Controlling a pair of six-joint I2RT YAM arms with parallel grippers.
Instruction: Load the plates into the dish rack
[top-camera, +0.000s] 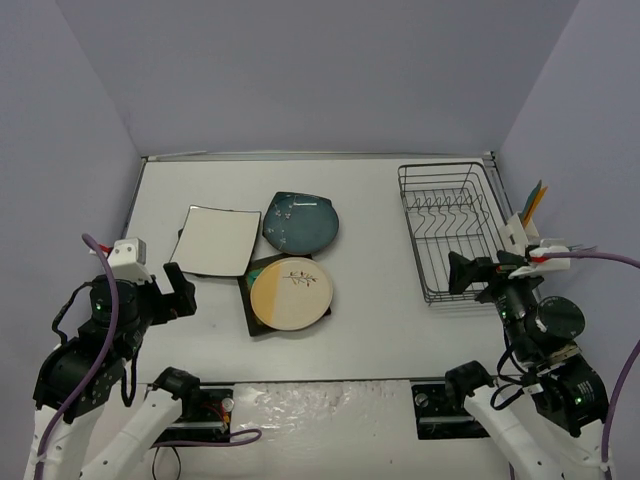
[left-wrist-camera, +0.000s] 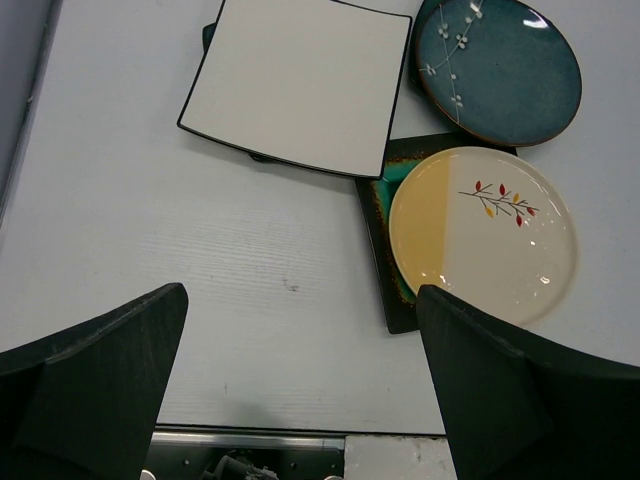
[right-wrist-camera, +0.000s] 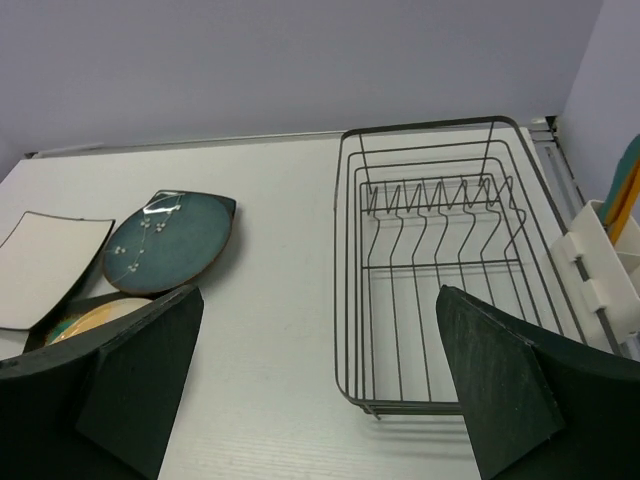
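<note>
While pale lavender walls (top-camera: 320, 70) box us in on three sides, the white table (top-camera: 380, 310) fills the floor of the scene. Black dish rack (top-camera: 408, 215) sits far right, white utensil holder (top-camera: 517, 232) on its outer side. Close together, left of centre, the plates lie flat: white square plate (top-camera: 216, 240), teal-blue plate (top-camera: 300, 222), cream-and-yellow plate (top-camera: 291, 291) on top of the black square plate (top-camera: 246, 300). Left gripper (left-wrist-camera: 310, 385) and right gripper (right-wrist-camera: 320, 390) both hover, fingers spread wide, holding nothing.

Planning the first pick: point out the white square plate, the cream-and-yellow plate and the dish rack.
white square plate (left-wrist-camera: 298, 85), left wrist view, centre of face
cream-and-yellow plate (left-wrist-camera: 483, 235), left wrist view, centre of face
dish rack (right-wrist-camera: 437, 125), right wrist view, far rim wire
</note>
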